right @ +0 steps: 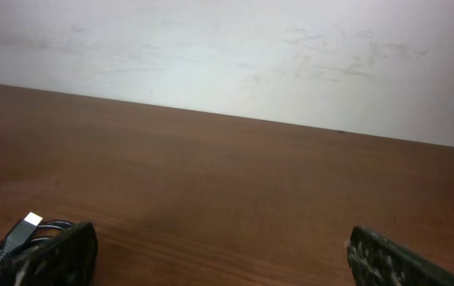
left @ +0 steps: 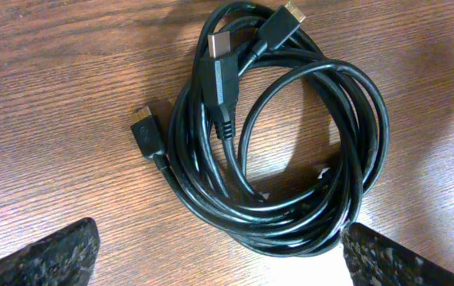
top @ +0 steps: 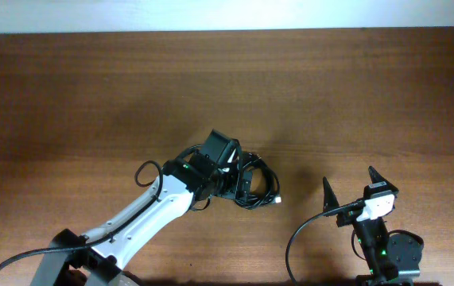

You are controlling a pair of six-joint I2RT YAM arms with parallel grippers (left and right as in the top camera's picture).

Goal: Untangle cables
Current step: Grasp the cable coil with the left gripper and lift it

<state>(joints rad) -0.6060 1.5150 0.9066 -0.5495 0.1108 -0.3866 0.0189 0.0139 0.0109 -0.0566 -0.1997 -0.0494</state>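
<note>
The white-and-black left arm reaches to frame centre, its black 2-finger left end effector spread wide; right end effector, lower right, equally spread.

cables on table (centre), left gripper above

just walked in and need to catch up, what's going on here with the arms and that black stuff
The left arm's tool hangs open directly above a coiled bundle of black cables lying on the wooden table, with several plugs poking out of the coil. Nothing is gripped, and the cables look loosely coiled. The right arm's tool sits open off to the right, apart from the bundle.
</note>
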